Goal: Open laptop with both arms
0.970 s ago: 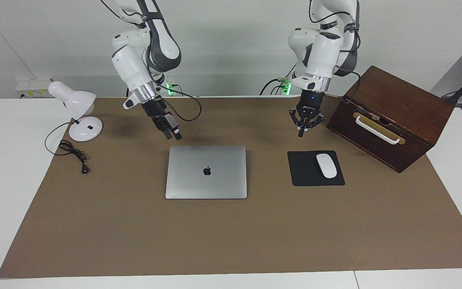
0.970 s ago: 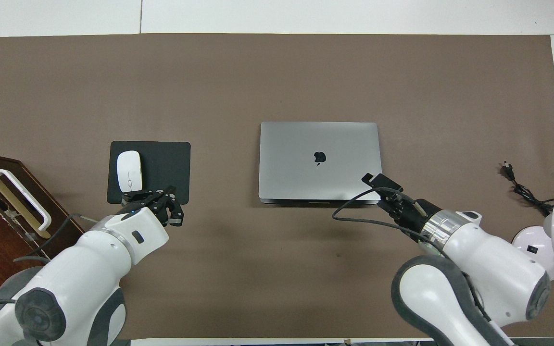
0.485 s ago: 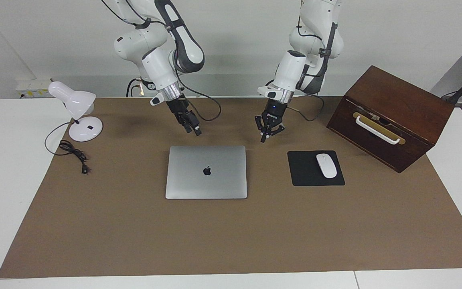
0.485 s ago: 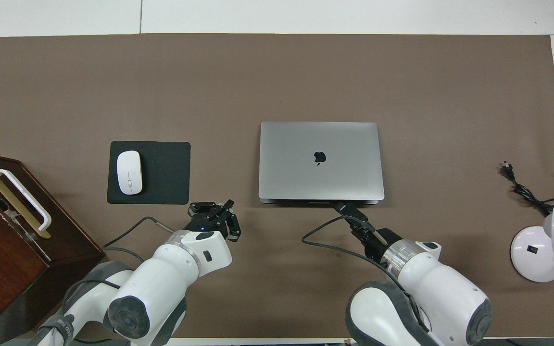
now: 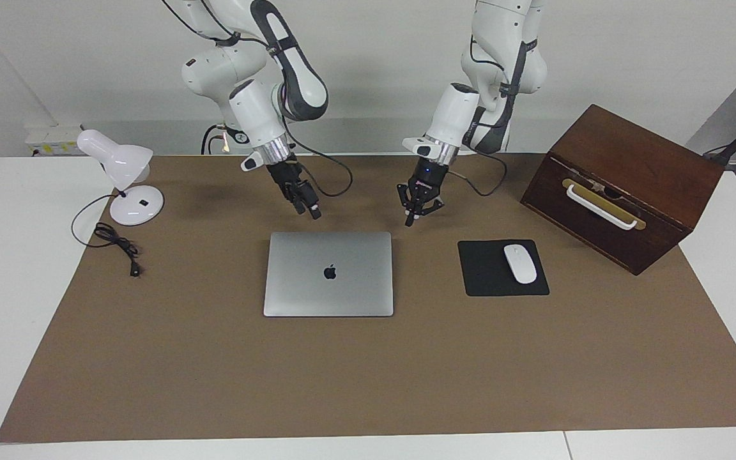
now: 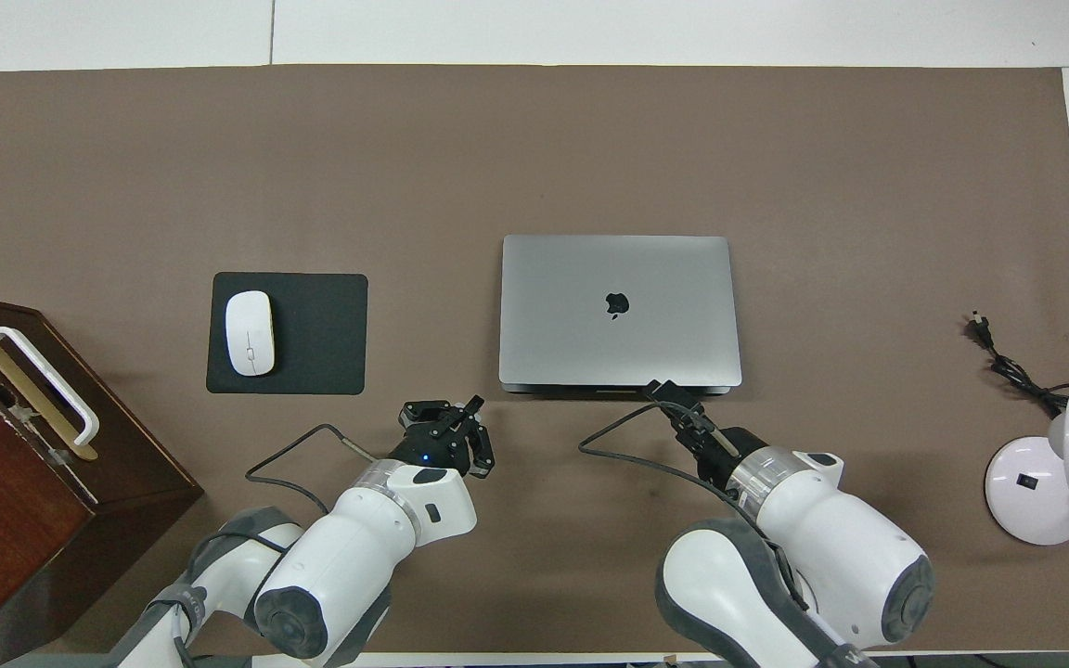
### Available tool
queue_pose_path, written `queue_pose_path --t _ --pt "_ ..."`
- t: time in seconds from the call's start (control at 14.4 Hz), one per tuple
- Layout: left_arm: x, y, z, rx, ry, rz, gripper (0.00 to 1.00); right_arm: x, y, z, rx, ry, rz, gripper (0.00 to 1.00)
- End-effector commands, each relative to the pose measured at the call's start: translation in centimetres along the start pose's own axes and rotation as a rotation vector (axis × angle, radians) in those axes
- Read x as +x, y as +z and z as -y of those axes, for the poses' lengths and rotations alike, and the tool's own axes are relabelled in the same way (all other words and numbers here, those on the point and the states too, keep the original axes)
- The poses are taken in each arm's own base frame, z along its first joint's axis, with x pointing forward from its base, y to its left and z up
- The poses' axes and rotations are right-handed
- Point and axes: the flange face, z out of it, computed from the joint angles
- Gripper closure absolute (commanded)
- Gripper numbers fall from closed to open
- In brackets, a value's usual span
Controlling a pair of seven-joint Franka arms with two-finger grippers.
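The laptop (image 5: 328, 273) lies closed on the brown mat, with a silver-grey lid and a dark apple logo; it also shows in the overhead view (image 6: 618, 311). My right gripper (image 5: 312, 213) hangs in the air over the mat, just at the laptop's edge nearer to the robots (image 6: 661, 389). My left gripper (image 5: 410, 221) hangs shut and empty over the mat, beside the laptop's nearer corner toward the left arm's end (image 6: 473, 405). Neither gripper touches the laptop.
A black mouse pad (image 5: 489, 281) with a white mouse (image 5: 520, 263) lies beside the laptop toward the left arm's end. A brown wooden box (image 5: 623, 185) with a white handle stands at that end. A white desk lamp (image 5: 126, 185) and its cable (image 5: 115, 241) are at the right arm's end.
Both arms have swung inward. The left gripper moved from above the mouse pad to beside the laptop. The right gripper moved along the laptop's nearer edge toward its middle.
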Motion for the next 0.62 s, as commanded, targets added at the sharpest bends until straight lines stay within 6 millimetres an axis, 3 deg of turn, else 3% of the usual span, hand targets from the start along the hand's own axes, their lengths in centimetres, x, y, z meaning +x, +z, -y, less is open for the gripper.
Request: queue_pose_path --t 0.0,0.55 --pt "0.7 0.9 -0.1 0.002 -0.002 -0.021 1.00 1.6 0.7 1.0 0.009 -0.001 -0.034 0.00" --pt "3.2 3.8 0.3 0.006 -0.007 -0.042 1.00 3.1 1.6 3.1 0.034 0.001 -0.056 0.00"
